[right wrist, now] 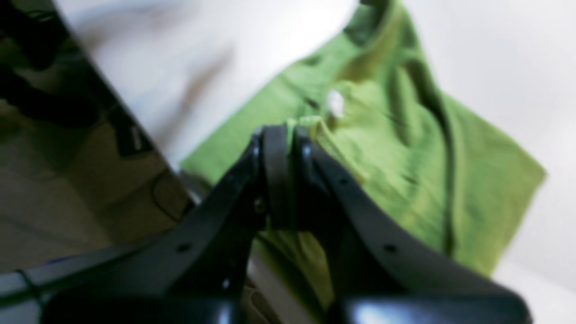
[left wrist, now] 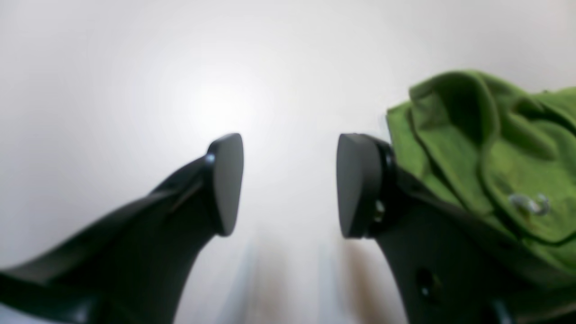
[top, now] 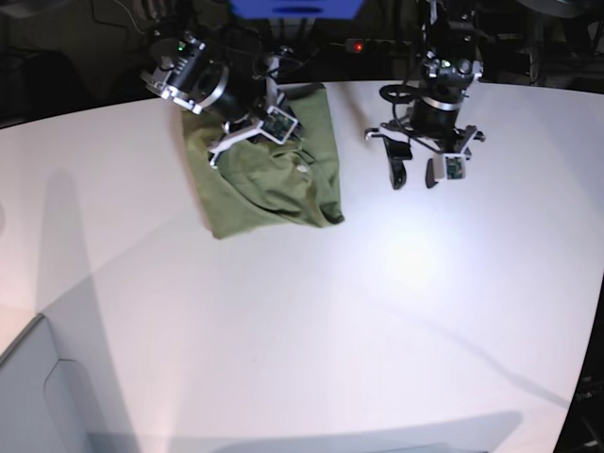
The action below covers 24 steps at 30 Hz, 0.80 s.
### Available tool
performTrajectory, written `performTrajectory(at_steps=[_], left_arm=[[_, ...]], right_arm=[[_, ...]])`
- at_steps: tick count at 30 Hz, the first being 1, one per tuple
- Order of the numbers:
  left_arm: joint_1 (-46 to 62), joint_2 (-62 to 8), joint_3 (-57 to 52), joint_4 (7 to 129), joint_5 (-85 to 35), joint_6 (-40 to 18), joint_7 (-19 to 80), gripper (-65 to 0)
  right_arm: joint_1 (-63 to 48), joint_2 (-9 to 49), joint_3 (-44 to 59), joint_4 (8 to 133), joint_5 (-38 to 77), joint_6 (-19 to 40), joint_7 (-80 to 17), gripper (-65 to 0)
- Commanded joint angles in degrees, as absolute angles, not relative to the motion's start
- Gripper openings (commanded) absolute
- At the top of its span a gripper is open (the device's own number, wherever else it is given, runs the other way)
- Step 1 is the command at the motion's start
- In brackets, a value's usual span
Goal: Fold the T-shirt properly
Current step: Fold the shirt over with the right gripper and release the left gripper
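The olive-green T-shirt (top: 274, 184) lies crumpled in a rough bundle at the back left of the white table (top: 377, 311). Its small white tag (right wrist: 335, 103) shows near the neckline. My right gripper (right wrist: 285, 135) is shut on a fold of the shirt near the tag; in the base view it (top: 269, 132) is at the shirt's top edge. My left gripper (left wrist: 290, 184) is open and empty over bare table, with the shirt (left wrist: 495, 153) just to the right of its right finger. In the base view it (top: 415, 175) hangs to the right of the shirt.
The table's back edge (top: 377, 83) runs just behind the shirt, with dark equipment and cables beyond it. In the right wrist view the table edge (right wrist: 135, 130) and the floor below it show to the left of the shirt.
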<state>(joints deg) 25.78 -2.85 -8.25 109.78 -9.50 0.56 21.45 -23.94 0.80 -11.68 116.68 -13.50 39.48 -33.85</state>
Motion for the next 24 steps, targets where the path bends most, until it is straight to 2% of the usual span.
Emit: performTrajectory(at_steps=[1,9,11,16,19,21,24], left_arm=[[25.63,-3.12,-9.36,110.90,-9.63,0.48,20.18,-32.8],[25.27,-3.12,-14.20,110.90,-9.71,0.31,20.18,-32.8],[25.27,-3.12,-14.20,110.90,-9.71,0.31,20.18,-32.8],[25.36,-3.12,-14.99,110.90,-9.71,0.22,20.18,-32.8],[25.45,-3.12,-14.99,110.99,-9.71,0.31,20.18,-32.8],[25.63,-3.12,-14.99,110.99,-9.71,0.40,20.18,-32.8],[25.89,-2.86,-15.08,110.99,-9.71,0.40,20.18,-32.7]], right_arm=[[-24.22,1.01,-12.26,117.67,-12.79,40.00,-32.40,-64.8],[-23.69,7.25,-19.56,117.23,-12.88,40.00,-33.01,-63.1],[-23.16,8.22,-20.97,117.23,-12.88,40.00,-33.01,-58.1],[-22.99,9.27,-22.20,117.23,-12.88,40.00,-33.10,-37.2],[-23.08,9.27,-21.85,117.76,-12.88,40.00,-32.57,-27.0],[-22.81,9.27,-20.53,118.55,-12.79,40.00,-32.48,-23.5],[-22.81,8.75,-15.87,120.13,-12.70,40.00,-32.40,-23.6]])
